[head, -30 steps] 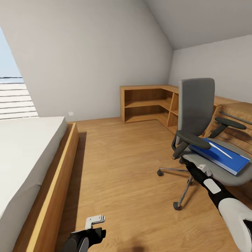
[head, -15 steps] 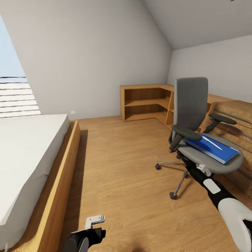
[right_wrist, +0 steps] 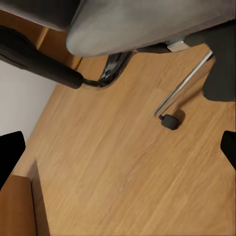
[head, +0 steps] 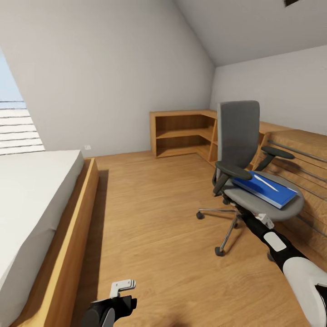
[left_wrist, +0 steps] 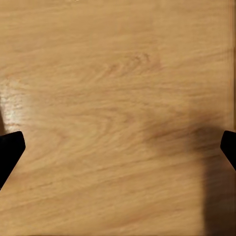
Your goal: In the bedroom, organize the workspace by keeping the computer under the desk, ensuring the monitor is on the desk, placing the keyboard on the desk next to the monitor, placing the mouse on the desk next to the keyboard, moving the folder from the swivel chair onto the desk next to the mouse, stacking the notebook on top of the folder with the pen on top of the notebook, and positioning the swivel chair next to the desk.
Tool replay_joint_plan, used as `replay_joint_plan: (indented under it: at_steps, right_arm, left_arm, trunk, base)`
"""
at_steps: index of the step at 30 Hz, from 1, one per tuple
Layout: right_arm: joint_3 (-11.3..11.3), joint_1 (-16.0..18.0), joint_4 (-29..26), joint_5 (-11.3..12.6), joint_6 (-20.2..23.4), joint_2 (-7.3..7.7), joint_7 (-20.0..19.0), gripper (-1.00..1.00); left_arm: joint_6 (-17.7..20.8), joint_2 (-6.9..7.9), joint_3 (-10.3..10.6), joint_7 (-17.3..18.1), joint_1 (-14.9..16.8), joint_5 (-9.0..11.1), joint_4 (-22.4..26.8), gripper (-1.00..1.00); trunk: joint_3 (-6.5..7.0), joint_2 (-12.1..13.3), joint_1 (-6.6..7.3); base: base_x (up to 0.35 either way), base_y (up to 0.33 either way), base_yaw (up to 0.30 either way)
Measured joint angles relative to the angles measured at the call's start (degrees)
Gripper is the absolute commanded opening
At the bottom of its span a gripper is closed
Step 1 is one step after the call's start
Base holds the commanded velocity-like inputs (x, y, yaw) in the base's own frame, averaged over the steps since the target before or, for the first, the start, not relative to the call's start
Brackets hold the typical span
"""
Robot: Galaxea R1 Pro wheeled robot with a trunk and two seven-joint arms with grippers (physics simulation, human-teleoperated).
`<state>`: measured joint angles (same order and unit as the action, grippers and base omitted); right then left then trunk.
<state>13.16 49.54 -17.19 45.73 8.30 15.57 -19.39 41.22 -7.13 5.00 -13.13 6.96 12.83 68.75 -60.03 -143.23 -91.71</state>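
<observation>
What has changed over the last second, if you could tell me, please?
The camera shifted, so the swivel chair now sits further left and smaller in the head view. The folder still lies on its seat with a thin white object on top. Both arms keep their poses, the right tool under the seat.

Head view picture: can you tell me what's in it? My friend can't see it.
A grey swivel chair stands on a wood floor with a blue folder and a thin white pen-like stick on its seat. The robot's right arm reaches toward it. A bed is at the left, wooden shelves behind.
</observation>
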Motion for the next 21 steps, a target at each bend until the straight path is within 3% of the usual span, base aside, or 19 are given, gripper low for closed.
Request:
replay_joint_plan:
  at_steps: [21]
  right_arm:
    - [0.0, 0.0, 0.0, 0.0, 0.1, 0.09, 0.0, 1.0]
  left_arm:
    - [0.0, 0.05, 0.2, -0.2, 0.0, -0.1, 0.0, 1.0]
  trunk:
    - [0.89, 0.0, 0.0]
  base:
    - [0.0, 0.0, -0.233]
